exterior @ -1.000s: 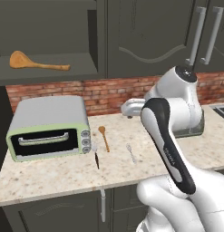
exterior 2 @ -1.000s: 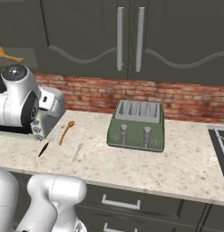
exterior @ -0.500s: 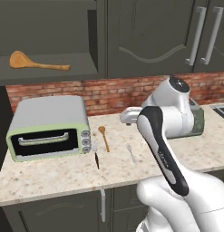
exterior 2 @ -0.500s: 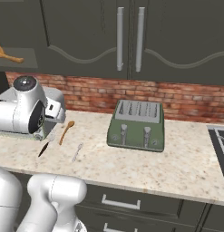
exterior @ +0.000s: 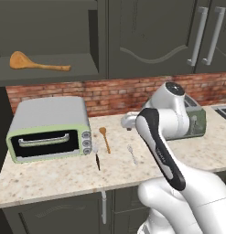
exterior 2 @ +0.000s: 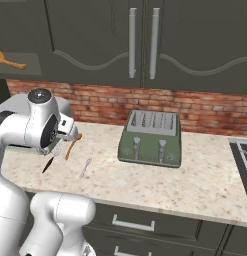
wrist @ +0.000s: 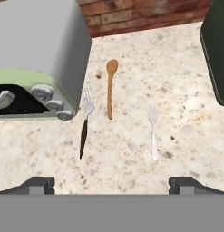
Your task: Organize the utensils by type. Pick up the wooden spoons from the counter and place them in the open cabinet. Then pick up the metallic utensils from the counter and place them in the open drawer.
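Note:
A small wooden spoon (wrist: 109,89) lies on the beige counter (wrist: 186,149), with a silver fork (wrist: 153,132) to its right and a silver-and-black fork (wrist: 84,128) to its left by the toaster oven. In the left base view the same spoon (exterior: 104,139) and two forks lie in a row. A larger wooden spoon (exterior: 37,64) rests on the shelf of the open cabinet (exterior: 50,73). My gripper (wrist: 113,185) hovers open above the three utensils, holding nothing, its fingertips (wrist: 38,185) set wide apart. The drawer is out of view.
A green-fronted toaster oven (exterior: 48,128) stands on the counter's left, close to the silver-and-black fork. A dark green toaster (exterior 2: 152,137) sits to the right. A brick backsplash (exterior 2: 195,107) runs behind, with closed bar-handled cabinets (exterior 2: 142,42) above. A stove edge (exterior 2: 242,160) is at far right.
The arm has swung and the hand has dropped a little toward the counter over the utensils. The utensils have not moved, and the jaws stay open.

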Controlling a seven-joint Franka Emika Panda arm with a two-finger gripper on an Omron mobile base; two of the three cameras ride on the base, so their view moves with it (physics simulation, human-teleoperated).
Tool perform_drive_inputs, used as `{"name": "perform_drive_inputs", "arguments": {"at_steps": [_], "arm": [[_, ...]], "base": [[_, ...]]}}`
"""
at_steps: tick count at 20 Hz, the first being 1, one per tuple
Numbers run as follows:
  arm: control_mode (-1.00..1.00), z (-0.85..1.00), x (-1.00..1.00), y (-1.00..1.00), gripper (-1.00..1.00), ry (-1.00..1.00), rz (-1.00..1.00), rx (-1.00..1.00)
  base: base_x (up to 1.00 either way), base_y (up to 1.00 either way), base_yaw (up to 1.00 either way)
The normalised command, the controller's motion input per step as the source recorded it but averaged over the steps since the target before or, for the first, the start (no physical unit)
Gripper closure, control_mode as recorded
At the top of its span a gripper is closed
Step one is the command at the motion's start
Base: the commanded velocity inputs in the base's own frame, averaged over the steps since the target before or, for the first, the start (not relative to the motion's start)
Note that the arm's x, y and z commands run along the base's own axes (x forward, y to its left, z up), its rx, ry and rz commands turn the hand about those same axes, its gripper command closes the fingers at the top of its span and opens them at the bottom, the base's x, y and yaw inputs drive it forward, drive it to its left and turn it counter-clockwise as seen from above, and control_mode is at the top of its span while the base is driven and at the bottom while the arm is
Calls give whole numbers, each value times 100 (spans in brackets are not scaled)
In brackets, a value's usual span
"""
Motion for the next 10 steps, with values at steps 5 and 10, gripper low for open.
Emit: {"name": "perform_drive_inputs", "arguments": {"at_steps": [5, 10], "arm": [[-100, -30, 17, -3, -100, 5, 0, 0], [-100, -35, 21, 0, -100, 3, 0, 0]], "base": [[0, 0, 0], [0, 0, 0]]}}
